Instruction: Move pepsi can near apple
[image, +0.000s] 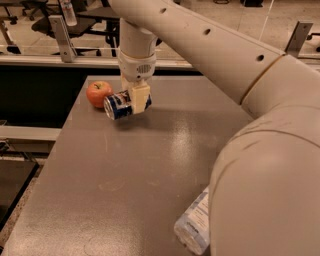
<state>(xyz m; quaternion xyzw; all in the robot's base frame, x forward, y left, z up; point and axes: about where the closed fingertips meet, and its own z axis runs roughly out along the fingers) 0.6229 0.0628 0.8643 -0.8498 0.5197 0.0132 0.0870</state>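
Observation:
The pepsi can (118, 104) is dark blue with a silver end and lies on its side, held in my gripper (134, 99) just above the grey table (150, 165). The gripper is shut on the can, with one cream finger (140, 97) across its near side. The red-orange apple (98, 93) sits on the table at the far left, right beside the can's silver end. I cannot tell whether the can touches the apple or the table.
A clear plastic water bottle (193, 226) lies at the near right, mostly hidden behind my arm (260, 150). The table's left edge runs just left of the apple. A rail and office chairs stand behind the table.

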